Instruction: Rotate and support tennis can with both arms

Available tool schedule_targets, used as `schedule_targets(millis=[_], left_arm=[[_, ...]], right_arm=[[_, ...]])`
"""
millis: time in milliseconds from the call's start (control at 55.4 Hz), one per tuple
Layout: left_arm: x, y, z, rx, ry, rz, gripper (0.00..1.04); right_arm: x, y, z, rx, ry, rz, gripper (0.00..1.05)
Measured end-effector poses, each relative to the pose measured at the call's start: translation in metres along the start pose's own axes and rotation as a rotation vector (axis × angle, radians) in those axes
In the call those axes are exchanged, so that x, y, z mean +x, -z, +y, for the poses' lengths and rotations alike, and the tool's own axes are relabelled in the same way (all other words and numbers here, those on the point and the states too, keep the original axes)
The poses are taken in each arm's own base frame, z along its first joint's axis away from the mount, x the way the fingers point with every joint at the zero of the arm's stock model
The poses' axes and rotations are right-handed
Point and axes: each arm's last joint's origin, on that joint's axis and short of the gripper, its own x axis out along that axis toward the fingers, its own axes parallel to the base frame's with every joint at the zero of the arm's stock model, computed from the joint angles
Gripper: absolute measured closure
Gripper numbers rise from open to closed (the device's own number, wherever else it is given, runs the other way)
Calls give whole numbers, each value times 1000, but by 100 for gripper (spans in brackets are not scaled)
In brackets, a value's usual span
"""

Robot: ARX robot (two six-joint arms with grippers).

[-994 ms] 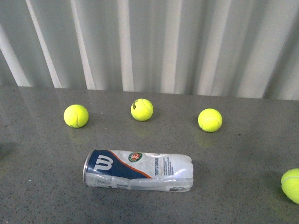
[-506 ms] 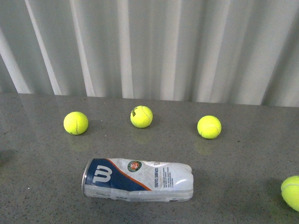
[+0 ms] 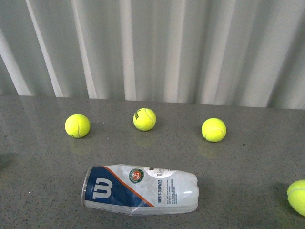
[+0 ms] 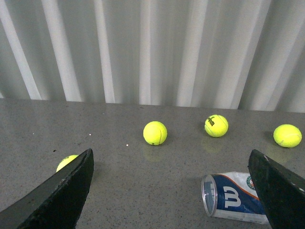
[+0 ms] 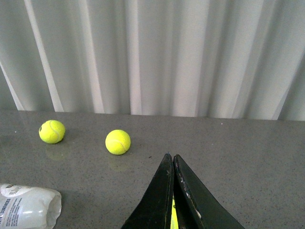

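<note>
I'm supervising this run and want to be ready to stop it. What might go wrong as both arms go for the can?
The tennis can lies loose on its side; a one-sided push may roll it toward the middle ball. The right pincer is shut, so it cannot yet clasp the can and might knock the rightmost ball.

W: large white W [image 3: 102, 189] on the blue end of the can [image 3: 177, 190], lower middle of the front view; it also shows at the lower right of the left wrist view.
Slogan: dark capitals [image 3: 160, 191] on the can's white part, apparently "TOUTES SURFACES".
Badge: round red-green badge [image 3: 137, 176] just right of the W; lettering too small to read.
Fine print: right of the slogan, illegible.
Middle ball [image 3: 144, 119]: dark mark, unreadable.
</note>
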Motion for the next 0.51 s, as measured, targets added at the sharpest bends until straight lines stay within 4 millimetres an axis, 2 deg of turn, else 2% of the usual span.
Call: schedule_targets(millis=[145,253,506], left_arm=[[0,0,0,0,0,0,7],[0,0,0,0,0,0,7],[0,0,0,0,0,-1,7]], right_arm=[[-3,0,0,0,0,0,101],[-12,4,0,0,-1,18,101],[-13,3,0,0,-1,6,101]])
